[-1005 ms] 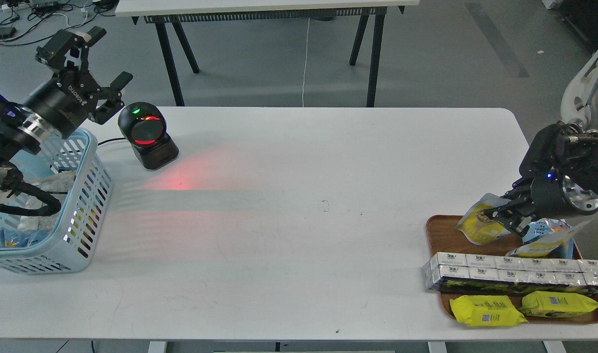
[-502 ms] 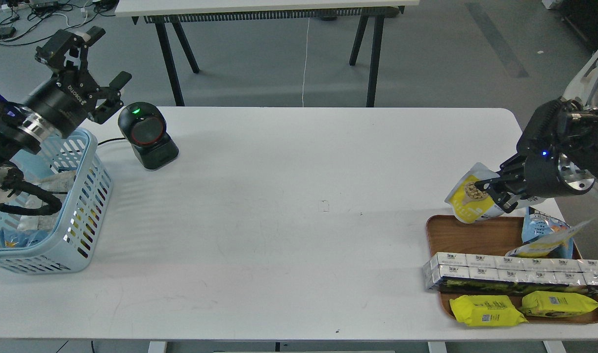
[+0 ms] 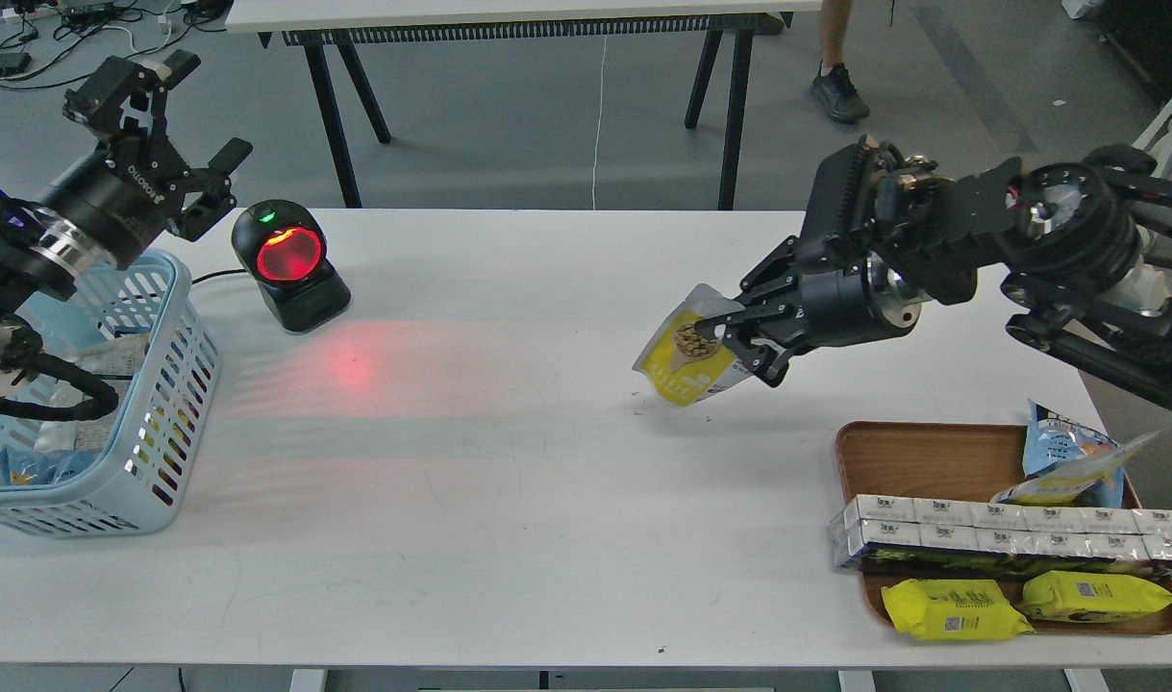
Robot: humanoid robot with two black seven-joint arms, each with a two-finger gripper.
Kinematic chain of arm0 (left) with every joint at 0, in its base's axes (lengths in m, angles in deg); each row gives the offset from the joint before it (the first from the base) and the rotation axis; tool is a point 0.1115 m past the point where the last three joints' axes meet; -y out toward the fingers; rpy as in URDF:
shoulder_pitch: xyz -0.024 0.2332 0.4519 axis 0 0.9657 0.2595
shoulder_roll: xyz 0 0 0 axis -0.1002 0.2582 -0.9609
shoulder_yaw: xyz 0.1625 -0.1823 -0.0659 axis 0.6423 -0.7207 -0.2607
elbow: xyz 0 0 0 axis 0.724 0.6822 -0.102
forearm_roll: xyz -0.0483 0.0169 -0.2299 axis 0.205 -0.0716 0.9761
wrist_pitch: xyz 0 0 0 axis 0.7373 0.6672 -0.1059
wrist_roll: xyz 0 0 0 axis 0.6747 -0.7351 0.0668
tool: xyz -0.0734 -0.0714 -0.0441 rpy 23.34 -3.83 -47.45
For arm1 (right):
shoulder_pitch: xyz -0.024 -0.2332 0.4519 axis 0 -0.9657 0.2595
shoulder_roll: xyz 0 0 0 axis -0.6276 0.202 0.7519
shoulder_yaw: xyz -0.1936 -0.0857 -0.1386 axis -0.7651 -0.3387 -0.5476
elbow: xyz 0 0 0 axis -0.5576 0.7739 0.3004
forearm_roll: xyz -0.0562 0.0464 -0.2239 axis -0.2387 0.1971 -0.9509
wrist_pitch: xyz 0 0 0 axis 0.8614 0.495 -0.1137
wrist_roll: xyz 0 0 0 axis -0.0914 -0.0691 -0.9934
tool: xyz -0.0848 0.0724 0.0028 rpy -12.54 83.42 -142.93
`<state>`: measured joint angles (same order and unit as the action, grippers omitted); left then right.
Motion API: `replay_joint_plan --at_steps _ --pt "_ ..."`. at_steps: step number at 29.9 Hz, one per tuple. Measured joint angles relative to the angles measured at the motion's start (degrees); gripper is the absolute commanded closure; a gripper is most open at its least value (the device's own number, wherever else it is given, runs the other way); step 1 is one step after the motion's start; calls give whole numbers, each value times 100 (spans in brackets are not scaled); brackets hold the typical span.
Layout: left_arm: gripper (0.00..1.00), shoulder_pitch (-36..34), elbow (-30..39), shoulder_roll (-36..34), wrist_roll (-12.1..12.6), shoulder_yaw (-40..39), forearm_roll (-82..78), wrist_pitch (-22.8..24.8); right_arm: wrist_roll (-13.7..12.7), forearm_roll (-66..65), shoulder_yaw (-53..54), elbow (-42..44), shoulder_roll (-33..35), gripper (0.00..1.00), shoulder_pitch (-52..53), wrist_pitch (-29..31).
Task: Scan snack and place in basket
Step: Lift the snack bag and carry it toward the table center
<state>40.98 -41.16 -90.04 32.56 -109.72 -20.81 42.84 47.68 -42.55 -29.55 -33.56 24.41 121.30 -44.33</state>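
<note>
At about nine to ten o'clock in the head view, the left hand (image 3: pixel 167 115) is hovering above the far corner of the basket (image 3: pixel 177 384) with its fingers spread wide and nothing between them. The light blue basket is sitting on the tabletop (image 3: pixel 509 500) at the left edge, and pale wrapped packets and something blue are showing through its slots, though they are too hidden to name. Just beside the basket, at nine to ten o'clock, the scanner (image 3: pixel 289 264) is standing with its round window glowing red and is casting a red patch on the tabletop in front of it. Right of centre, at about two to three o'clock, the right hand (image 3: pixel 735 351) is pinching the upper part of the snack (image 3: pixel 686 360), holding the yellow and grey pouch tilted in the air above the tabletop, well apart from both the scanner and the basket. At four to five o'clock the brown tray (image 3: pixel 917 452) is lying near the right edge, carrying a blue-and-yellow bag (image 3: pixel 1066 466) at its far side, a row of grey cartons (image 3: pixel 1009 533) across its middle, and two yellow packs (image 3: pixel 1018 604) at its near rim.
</note>
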Motion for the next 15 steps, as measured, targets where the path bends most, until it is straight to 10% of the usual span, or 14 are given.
replay_joint_plan --at_steps 15 --pt "0 -15 1 -27 0 11 -7 0 0 1 -540 1575 -2620 100 161 -1"
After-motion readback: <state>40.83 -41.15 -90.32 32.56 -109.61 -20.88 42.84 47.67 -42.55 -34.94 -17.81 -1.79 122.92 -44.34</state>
